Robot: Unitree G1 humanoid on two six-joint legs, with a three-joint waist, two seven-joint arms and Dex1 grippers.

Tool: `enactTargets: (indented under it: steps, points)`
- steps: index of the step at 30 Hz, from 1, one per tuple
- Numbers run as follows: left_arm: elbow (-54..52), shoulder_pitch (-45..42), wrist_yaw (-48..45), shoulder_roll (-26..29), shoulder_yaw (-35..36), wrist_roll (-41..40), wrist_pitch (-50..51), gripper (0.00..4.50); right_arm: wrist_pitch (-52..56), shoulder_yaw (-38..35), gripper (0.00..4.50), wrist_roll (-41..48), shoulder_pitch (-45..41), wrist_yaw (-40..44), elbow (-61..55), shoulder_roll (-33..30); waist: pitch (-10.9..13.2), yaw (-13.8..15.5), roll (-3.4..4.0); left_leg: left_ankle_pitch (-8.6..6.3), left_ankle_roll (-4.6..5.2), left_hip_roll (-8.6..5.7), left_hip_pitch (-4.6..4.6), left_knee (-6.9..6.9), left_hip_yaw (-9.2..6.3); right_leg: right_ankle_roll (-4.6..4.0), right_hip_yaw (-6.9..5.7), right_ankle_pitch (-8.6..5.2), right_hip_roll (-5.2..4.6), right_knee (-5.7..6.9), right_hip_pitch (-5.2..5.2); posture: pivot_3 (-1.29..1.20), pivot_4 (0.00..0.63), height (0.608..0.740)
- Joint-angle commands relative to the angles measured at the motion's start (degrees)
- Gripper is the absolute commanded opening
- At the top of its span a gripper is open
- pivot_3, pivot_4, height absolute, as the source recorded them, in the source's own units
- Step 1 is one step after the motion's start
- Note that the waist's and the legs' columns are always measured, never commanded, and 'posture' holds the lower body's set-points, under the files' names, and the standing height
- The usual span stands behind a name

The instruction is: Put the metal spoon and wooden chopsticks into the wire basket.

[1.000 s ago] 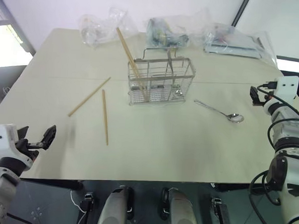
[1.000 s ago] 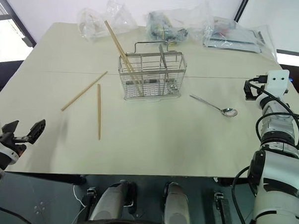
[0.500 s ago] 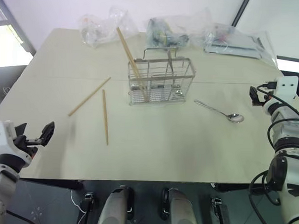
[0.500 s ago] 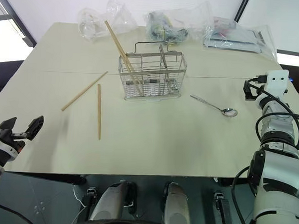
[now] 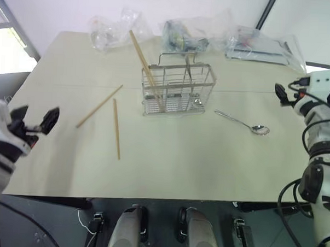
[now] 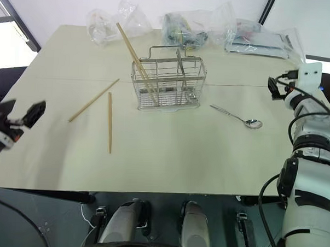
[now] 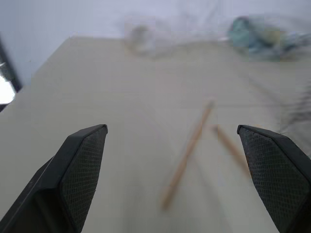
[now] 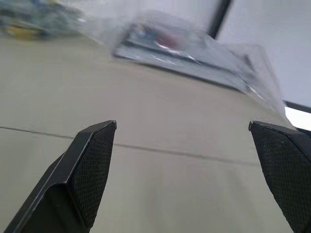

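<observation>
Chopsticks [image 5: 116, 128]: two lie loose on the table [image 5: 169, 162], at about 8 o'clock from the basket, their far ends close, splayed apart nearer the robot; not yet collected.
Left gripper [image 5: 35, 120]: wide, holding nothing, at the table's 9 o'clock edge, aimed toward the loose sticks.
Basket [image 5: 177, 89]: upright mid-table; two sticks [image 5: 144, 62] already lean in its left compartment, tops tilted to 11 o'clock.
Spoon [image 5: 243, 123]: flat at the basket's 4 o'clock, bowl away from it.
Right gripper [image 5: 283, 95]: wide, empty, at 3 o'clock beyond the spoon.
Bags [image 5: 185, 34]: clear plastic, along the 12 o'clock edge.
</observation>
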Motion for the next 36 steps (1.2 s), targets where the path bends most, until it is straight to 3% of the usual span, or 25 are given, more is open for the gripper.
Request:
enactTargets:
  steps: [1,4,7,12,18,30,33,36]
  points:
    - [-6.0,-5.8,-5.7,5.5,-7.0,-10.2,6.1,4.48,2.2,2.7,4.5,0.0,-4.3,13.6,-3.2,-1.7,0.0,-0.2,0.03,0.0,0.0,0.0,0.0,0.0,0.01,0.01,0.01,0.0,0.0,-0.01,0.0,0.0,0.15,0.704]
    - [-7.8,-12.0,-10.6,8.0,-13.9,-16.3,8.4,4.48,4.4,5.9,4.5,-1.1,-6.2,23.9,-3.6,-1.7,0.0,-0.3,0.05,0.05,-0.11,-0.01,0.01,-0.05,0.09,0.19,0.04,0.1,0.0,-0.03,0.0,0.0,0.15,0.704]
    - [-6.2,-20.1,-12.2,7.0,-22.6,-16.8,10.1,4.48,4.3,10.7,4.5,-3.8,-6.0,34.1,-4.0,-2.0,0.0,-0.1,0.06,0.15,-0.25,-0.01,0.01,-0.07,0.09,0.21,0.03,0.11,0.04,0.02,0.0,0.0,0.15,0.704]
    - [-3.0,-28.9,-16.0,4.5,-31.9,-14.8,10.9,4.48,4.6,15.5,4.5,-7.7,-6.0,40.1,-1.9,-1.5,0.0,-0.1,0.07,0.24,-0.37,-0.05,0.14,-0.04,0.07,0.21,0.02,0.11,0.06,0.04,0.13,0.0,0.15,0.704]
    - [-0.8,-33.2,-19.7,3.2,-36.9,-10.2,9.8,4.48,4.6,18.9,4.5,-11.6,-5.2,39.6,0.7,-0.1,0.0,-0.2,0.08,0.25,-0.39,-0.05,0.14,-0.06,0.07,0.21,0.03,0.1,0.07,0.05,0.11,0.0,0.15,0.704]
    - [-1.6,-34.0,-21.2,3.0,-35.5,-10.4,11.1,4.48,10.1,22.7,4.5,-18.2,-4.7,29.2,4.7,3.2,0.0,-0.1,0.07,0.28,-0.44,-0.06,0.18,-0.04,0.05,0.21,0.04,0.1,0.05,0.05,0.18,0.0,0.15,0.704]
    - [-1.4,-34.3,-21.0,2.9,-35.1,-10.4,11.0,4.5,10.5,22.4,3.62,-18.0,-4.5,29.3,4.9,3.6,0.0,-0.1,0.05,0.28,-0.44,-0.06,0.29,-0.02,-0.02,0.21,0.0,0.1,0.06,0.03,0.34,0.0,0.15,0.704]
    - [-1.0,-34.5,-20.7,2.7,-34.6,-10.5,11.1,4.5,10.5,21.8,2.11,-17.6,-4.4,28.8,4.9,3.7,0.0,-0.1,0.05,0.29,-0.45,-0.07,0.32,0.01,-0.06,0.21,0.0,0.1,0.06,0.02,0.4,0.0,0.15,0.704]
